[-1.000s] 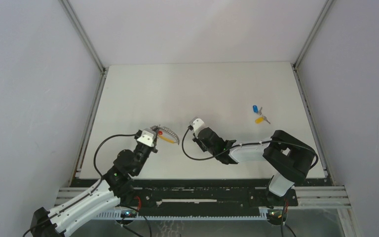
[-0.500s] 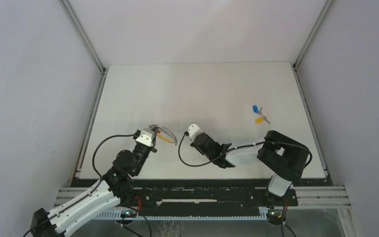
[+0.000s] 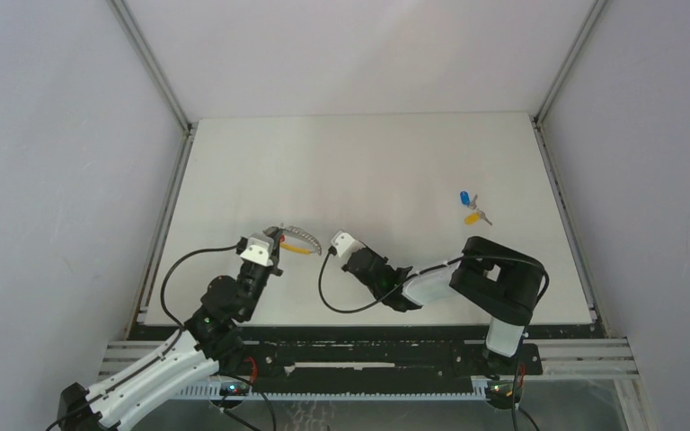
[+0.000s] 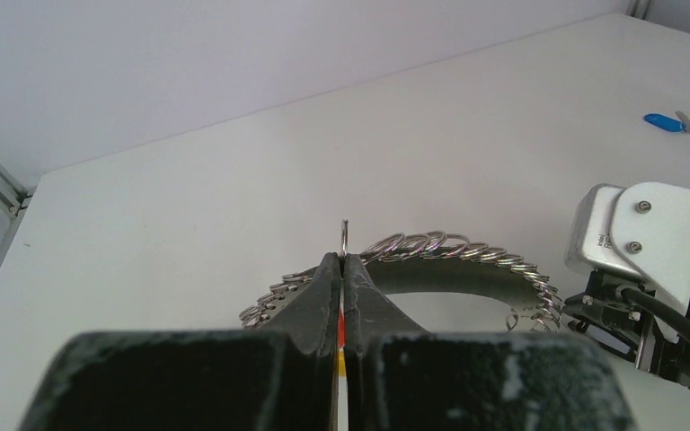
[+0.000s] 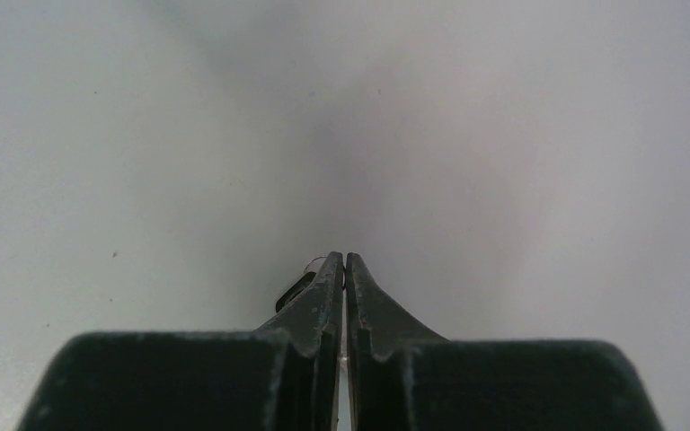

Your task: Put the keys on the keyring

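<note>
Left claw (image 4: 343, 269) pinched shut on keyring (image 4: 454, 247), arc curving off to its right; gripped section hidden inside the pinch. Right claw (image 5: 344, 260) shut; small dark piece (image 5: 295, 289) beside its tip, mostly hidden, unidentifiable. Blue key (image 3: 464, 197), yellow key (image 3: 473, 217) well apart from either claw.

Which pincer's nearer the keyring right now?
Left. The left pincer is shut on the keyring; the right pincer, also shut, sits close by its other end.

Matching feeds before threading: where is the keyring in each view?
Top external: keyring left of centre, at the left gripper.
Left wrist: keyring at centre, arcing right from the fingertips.
Right wrist: not in it.
Shared landmark: blue key, seen in top and left wrist.
</note>
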Robot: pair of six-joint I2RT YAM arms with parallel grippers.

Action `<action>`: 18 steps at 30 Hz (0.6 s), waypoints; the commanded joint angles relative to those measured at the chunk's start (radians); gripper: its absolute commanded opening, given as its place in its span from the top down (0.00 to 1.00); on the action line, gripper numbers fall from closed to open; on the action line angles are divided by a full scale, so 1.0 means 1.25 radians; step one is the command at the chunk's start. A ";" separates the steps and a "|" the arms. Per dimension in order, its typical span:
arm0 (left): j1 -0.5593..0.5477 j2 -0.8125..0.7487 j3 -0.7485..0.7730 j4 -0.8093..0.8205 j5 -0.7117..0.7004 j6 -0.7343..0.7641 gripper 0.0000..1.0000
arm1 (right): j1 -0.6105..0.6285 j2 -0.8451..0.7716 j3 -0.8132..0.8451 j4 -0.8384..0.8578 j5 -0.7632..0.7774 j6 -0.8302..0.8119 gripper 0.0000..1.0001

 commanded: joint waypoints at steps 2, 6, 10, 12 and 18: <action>-0.003 -0.007 -0.012 0.059 -0.016 -0.013 1.00 | 0.012 0.009 0.022 0.082 0.030 -0.025 1.00; -0.003 -0.007 -0.012 0.059 -0.015 -0.015 1.00 | 0.020 -0.022 0.022 0.036 0.026 -0.015 0.93; -0.003 -0.007 -0.012 0.059 -0.016 -0.014 1.00 | 0.017 -0.095 0.023 -0.034 -0.002 0.009 0.80; -0.004 -0.008 -0.012 0.059 -0.016 -0.015 1.00 | 0.007 -0.140 0.024 -0.081 -0.031 0.028 0.75; -0.003 -0.009 -0.012 0.060 -0.013 -0.014 1.00 | -0.102 -0.238 0.112 -0.375 -0.266 0.152 0.61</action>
